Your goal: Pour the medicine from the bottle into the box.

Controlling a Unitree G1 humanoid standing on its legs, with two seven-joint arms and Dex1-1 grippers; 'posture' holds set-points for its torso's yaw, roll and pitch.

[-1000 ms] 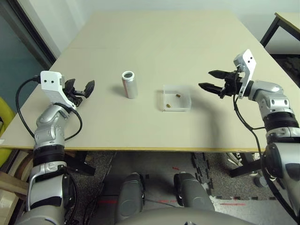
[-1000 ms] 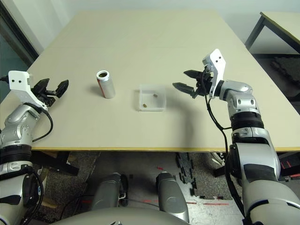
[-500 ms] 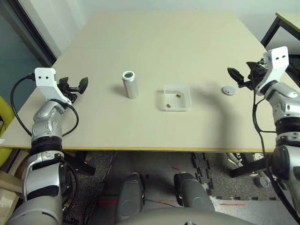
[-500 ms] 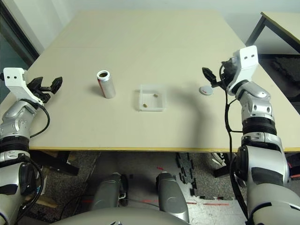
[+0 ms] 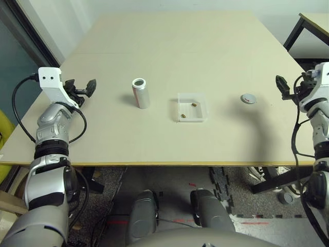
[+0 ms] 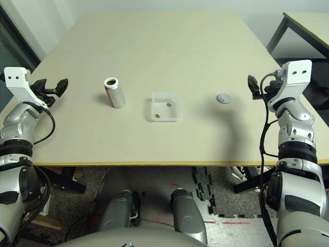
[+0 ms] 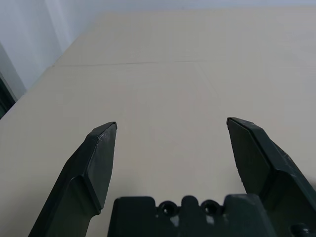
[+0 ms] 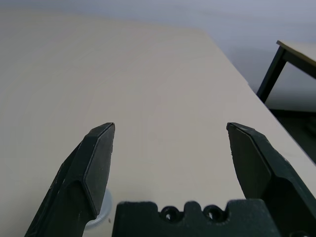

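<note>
The bottle stands upright and uncapped at the table's left middle, white with a red label. To its right sits the clear box with two small brownish pills of medicine inside. The loose grey cap lies on the table right of the box. My left gripper hovers open and empty near the table's left edge, well away from the bottle. My right gripper hangs open and empty at the right edge, beyond the cap. In the right wrist view the cap peeks from behind one finger.
The beige table stretches wide and bare behind the objects. A second table with a black leg stands off to the far right. Dark floor mats lie below the front edge.
My right gripper has swung away from beside the box to the table's right edge, and the grey cap now shows on the table. My left gripper has drawn back toward the left edge.
</note>
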